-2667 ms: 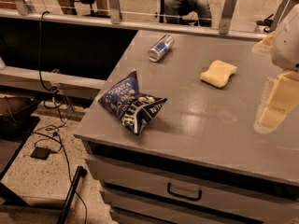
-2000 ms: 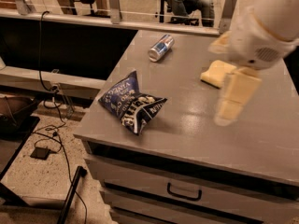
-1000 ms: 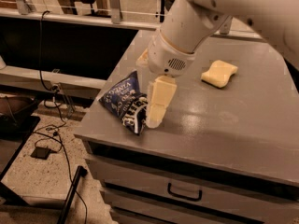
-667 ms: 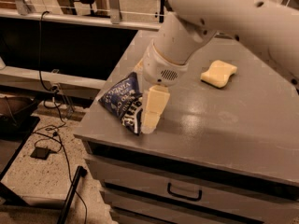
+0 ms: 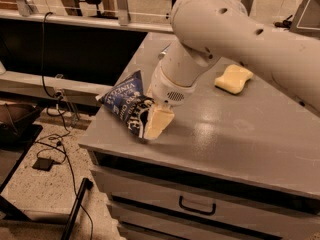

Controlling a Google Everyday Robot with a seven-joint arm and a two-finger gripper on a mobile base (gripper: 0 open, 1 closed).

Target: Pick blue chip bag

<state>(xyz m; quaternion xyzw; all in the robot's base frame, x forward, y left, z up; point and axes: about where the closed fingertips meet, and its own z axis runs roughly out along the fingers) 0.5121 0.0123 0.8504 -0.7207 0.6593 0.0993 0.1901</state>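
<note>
The blue chip bag (image 5: 126,100) is a crumpled dark navy foil bag with white lettering. It lies near the front left corner of the grey cabinet top (image 5: 240,129). My gripper (image 5: 156,124) hangs from the big white arm and reaches down onto the bag's right end. A pale finger (image 5: 159,122) covers that end of the bag and touches it. The silver-and-blue drink can is hidden behind my arm.
A pale yellow sponge (image 5: 233,78) lies at the back right of the top. A drawer with a dark handle (image 5: 197,206) is below the front edge. Cables (image 5: 55,149) and a black pole (image 5: 75,204) lie on the floor to the left.
My arm has swung in from the right across the top and come down to the bag. The gripper now sits on the bag's right end. The bag has shifted slightly to the left.
</note>
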